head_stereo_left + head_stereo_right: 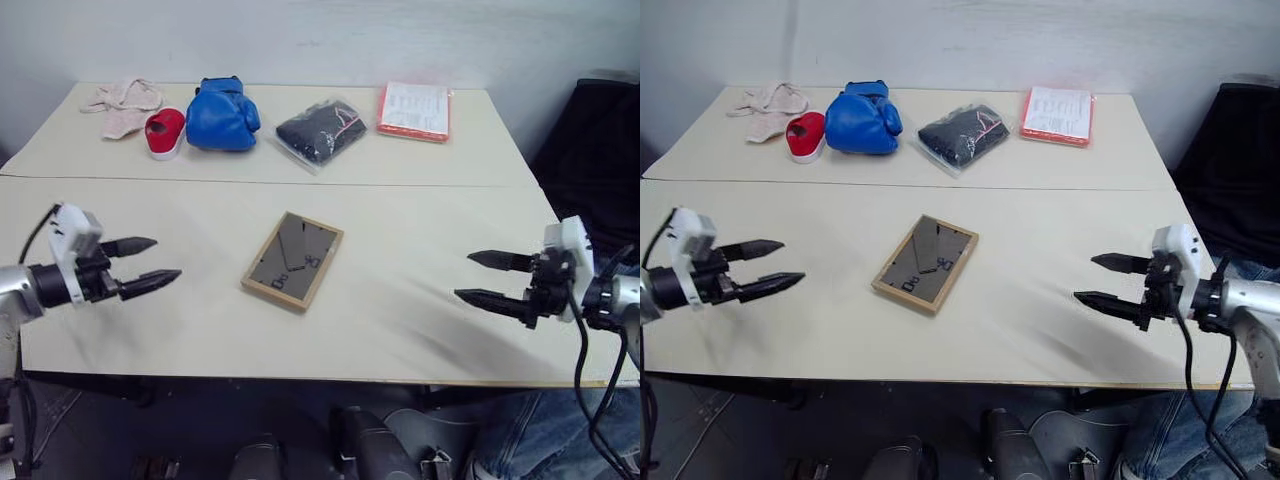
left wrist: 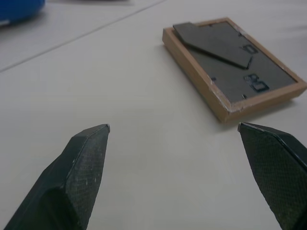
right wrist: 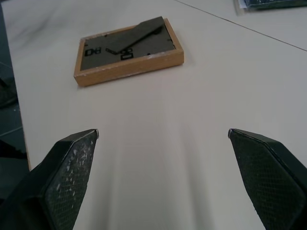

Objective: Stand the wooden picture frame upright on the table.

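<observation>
The wooden picture frame [image 1: 292, 260] lies flat, face down, dark backing and easel flap [image 2: 211, 42] up, in the middle of the near section of the table [image 1: 420, 210], clear of every edge. The flap looks barely lifted; if it is not swung out fully, the frame will likely topple once stood. A pinch on the thin border could slip and skid it across the smooth tabletop. The left gripper [image 1: 146, 263] and right gripper [image 1: 490, 278] hover well apart on either side, fingers spread, grasping nothing.
</observation>
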Tool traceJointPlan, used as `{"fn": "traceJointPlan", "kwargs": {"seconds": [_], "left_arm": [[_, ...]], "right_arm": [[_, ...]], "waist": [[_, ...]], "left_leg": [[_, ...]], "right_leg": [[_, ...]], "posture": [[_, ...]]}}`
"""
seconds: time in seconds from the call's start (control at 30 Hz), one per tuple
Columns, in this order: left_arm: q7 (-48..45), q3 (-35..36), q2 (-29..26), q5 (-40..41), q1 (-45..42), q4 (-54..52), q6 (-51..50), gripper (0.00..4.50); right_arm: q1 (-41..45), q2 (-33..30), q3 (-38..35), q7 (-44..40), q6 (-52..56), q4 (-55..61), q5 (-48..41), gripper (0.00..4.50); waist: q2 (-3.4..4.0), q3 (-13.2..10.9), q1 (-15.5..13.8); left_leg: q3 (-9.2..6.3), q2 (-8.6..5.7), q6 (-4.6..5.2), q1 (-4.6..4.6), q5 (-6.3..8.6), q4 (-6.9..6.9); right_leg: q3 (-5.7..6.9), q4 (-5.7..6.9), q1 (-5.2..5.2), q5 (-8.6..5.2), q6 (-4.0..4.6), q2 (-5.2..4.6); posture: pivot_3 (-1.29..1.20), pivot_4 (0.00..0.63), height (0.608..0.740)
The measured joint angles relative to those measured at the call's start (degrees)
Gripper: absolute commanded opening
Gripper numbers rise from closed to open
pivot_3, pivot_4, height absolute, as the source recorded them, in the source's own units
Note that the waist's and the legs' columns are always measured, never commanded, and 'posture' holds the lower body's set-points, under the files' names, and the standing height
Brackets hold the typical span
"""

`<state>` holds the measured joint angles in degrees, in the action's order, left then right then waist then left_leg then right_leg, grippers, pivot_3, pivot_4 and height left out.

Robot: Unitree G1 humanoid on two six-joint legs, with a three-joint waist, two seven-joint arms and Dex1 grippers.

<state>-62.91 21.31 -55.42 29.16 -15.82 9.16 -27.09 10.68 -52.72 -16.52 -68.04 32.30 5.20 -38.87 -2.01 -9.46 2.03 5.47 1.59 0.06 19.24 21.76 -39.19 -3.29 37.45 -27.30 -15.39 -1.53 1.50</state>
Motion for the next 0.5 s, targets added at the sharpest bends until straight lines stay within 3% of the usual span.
{"fn": "traceJointPlan", "kwargs": {"seconds": [0.33,0.5], "left_arm": [[1.2,-3.1,1.7,-0.7,0.1,-1.8,-0.1,4.50],[1.5,-8.7,3.6,-4.4,-4.8,0.9,2.2,4.50]], "right_arm": [[-1.0,4.1,0.3,5.2,0.1,2.4,0.6,4.46],[0.1,6.0,3.6,8.6,-2.3,4.1,5.2,4.46]], "waist": [[0.01,0.0,-0.2],[0.01,0.0,-0.3]], "left_leg": [[0.01,0.02,-0.01,0.02,0.01,0.00],[0.01,-0.03,-0.04,-0.06,-0.01,-0.02]], "right_leg": [[-0.02,0.04,-0.04,0.01,-0.01,-0.01],[-0.02,0.08,0.03,0.01,-0.01,-0.02]], "posture": [[0.00,0.150,0.740],[0.00,0.150,0.740]]}}
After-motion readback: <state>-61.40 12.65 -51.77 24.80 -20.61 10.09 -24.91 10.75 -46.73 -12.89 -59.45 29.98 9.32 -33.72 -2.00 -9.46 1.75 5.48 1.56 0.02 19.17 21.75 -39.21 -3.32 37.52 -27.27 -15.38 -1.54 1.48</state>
